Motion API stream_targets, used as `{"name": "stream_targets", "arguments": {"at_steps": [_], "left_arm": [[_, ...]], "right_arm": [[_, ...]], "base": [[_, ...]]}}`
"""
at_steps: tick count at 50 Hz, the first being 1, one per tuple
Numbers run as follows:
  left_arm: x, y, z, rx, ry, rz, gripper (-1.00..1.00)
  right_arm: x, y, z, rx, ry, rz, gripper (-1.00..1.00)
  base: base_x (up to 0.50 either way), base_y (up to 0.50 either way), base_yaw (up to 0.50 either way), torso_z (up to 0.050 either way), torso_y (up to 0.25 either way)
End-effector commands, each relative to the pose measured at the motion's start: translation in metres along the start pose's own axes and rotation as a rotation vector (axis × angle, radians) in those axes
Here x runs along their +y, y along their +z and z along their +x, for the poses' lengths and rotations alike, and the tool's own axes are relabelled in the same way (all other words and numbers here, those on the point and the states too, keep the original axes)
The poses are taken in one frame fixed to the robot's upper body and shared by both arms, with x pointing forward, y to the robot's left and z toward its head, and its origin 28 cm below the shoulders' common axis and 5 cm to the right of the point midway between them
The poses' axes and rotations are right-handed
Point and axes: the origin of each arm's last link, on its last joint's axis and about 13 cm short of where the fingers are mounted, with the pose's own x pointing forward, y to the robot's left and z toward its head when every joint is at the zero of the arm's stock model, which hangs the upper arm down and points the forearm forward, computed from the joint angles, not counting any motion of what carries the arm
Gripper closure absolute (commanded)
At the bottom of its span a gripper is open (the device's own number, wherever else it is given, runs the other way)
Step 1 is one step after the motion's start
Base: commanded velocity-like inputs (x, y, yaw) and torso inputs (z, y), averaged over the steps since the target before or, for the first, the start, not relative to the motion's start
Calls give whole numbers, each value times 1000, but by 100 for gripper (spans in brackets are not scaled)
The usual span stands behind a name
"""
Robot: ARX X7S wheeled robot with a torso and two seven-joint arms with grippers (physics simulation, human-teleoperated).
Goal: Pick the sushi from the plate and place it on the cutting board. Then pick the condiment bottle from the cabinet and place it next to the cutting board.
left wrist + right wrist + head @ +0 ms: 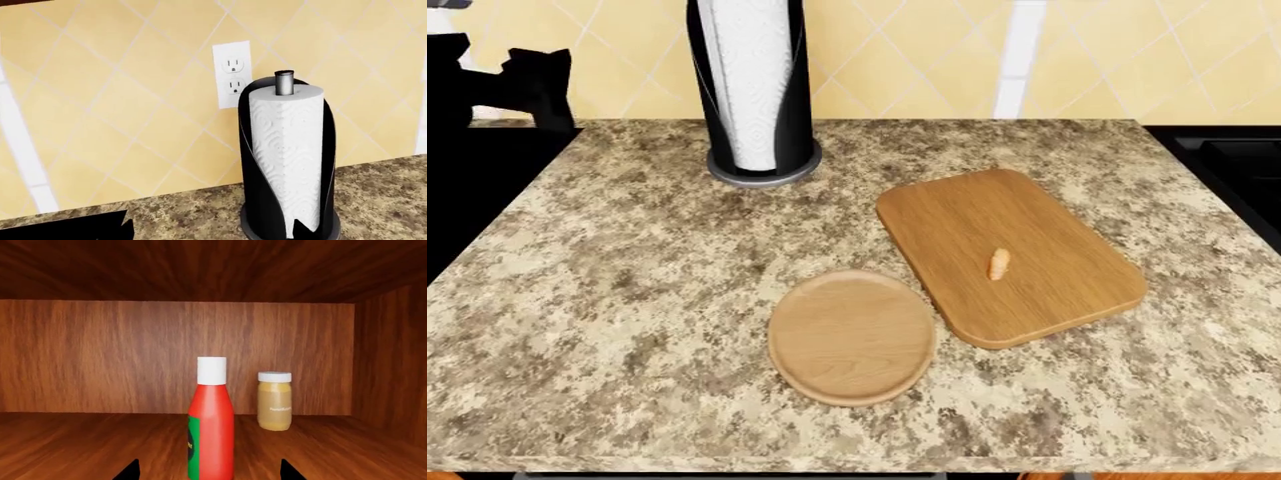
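Right gripper [208,471] is level inside the cabinet [100,355], fingers [128,471] spread apart. The condiment bottle [211,425] stands upright between them, ungripped. Sushi [998,264] lies on the cutting board [1014,225]. Left gripper's finger state cannot be determined.

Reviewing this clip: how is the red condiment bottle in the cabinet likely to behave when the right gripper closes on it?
The condiment bottle is tall and narrow, so an off-centre nudge would probably tip it. Its smooth, glossy body may slip. It looks like squeezable plastic, likely yielding somewhat under pressure. The fingers sit either side, open.
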Motion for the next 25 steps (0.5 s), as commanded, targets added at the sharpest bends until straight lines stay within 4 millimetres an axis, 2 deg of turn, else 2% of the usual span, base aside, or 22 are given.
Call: {"name": "stream_targets", "arguments": {"at_steps": [1, 11, 25], "left_arm": [[-7, 6, 8, -11, -30, -9, -100], [4, 6, 6, -13, 24, -9, -100], [7, 8, 6, -16, 44, 0, -100]], "right_arm": [[0, 0, 0, -1, -1, 0, -100], [0, 0, 0, -1, -1, 0, -100], [0, 0, 0, -1, -1, 0, -100]], "base": [[70, 0, 0, 0, 0], [146, 0, 0, 0, 0], [178, 0, 0, 0, 0]]}}
